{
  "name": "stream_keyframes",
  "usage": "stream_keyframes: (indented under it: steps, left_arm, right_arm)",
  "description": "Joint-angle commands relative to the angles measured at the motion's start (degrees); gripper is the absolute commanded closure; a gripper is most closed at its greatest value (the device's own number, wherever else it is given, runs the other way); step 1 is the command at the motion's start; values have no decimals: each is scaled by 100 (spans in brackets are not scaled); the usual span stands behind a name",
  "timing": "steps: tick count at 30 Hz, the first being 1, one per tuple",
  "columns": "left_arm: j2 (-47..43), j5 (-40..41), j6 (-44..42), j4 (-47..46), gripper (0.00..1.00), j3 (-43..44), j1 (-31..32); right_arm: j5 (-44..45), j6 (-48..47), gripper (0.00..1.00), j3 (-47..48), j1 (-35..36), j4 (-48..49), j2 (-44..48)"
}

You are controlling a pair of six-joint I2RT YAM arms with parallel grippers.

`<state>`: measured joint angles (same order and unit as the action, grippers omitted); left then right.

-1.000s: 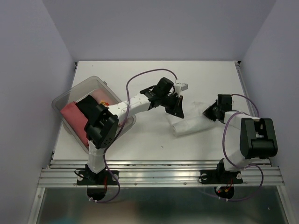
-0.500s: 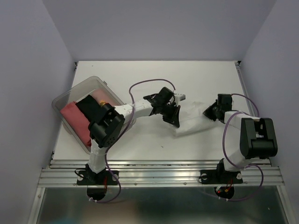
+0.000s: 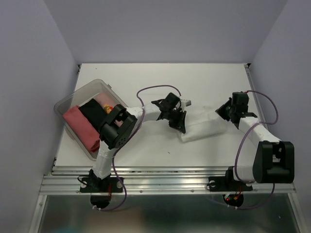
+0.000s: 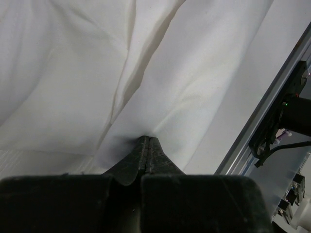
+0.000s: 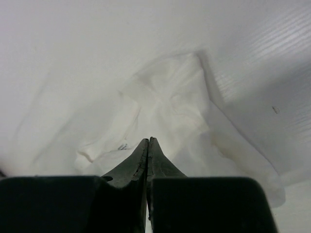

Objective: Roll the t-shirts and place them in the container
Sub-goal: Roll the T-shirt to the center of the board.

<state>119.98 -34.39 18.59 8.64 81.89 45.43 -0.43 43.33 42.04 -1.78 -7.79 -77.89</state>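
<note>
Our left claw (image 3: 181,128) is reaching right from beside the tub (image 3: 80,91), where a pink shirt (image 3: 77,124) and a black shirt (image 3: 91,110) are lying, and its jaws are pressing together on the left edge of the white shirt (image 3: 203,127). That shirt is lying bunched on the table (image 3: 160,77) between our two arms. At its right end our right claw (image 3: 223,112) is holding its jaws tight together over the crumpled cloth, though we are failing to tell whether it is gripping any.
</note>
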Motion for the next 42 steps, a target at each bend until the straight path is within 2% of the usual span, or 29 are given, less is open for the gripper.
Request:
stream_keyframes:
  steps: [1, 4, 8, 12, 19, 29, 34, 40, 42]
  left_arm:
    - [157, 135, -145, -100, 100, 82, -43]
    - [174, 82, -154, -108, 100, 56, -52]
    - [236, 20, -163, -109, 100, 64, -78]
    - [297, -59, -171, -91, 100, 12, -87]
    - [-53, -173, -84, -398, 100, -681, -87]
    - [-1073, -305, 557, -1057, 100, -1948, 369]
    - [-1284, -296, 839, -1181, 100, -1922, 598]
    - [-1662, -7, 954, -822, 100, -1607, 590]
    - [-1881, 64, 927, -610, 100, -1527, 555]
  right_arm:
    - [-387, -272, 99, 366, 29, -363, 423]
    - [-589, -238, 99, 165, 81, -469, 677]
    - [-424, -27, 99, -450, 143, -364, 898]
    - [-73, 53, 99, -873, 143, 101, 557]
    - [-45, -289, 99, -715, 143, 673, -700]
    - [-1056, -914, 99, -460, 319, 1456, -982]
    - [-1206, -1081, 99, -109, 512, 1220, -1053]
    - [-548, -1028, 99, 708, 591, -98, -309]
    - [-590, -1116, 99, 814, 591, -336, 0]
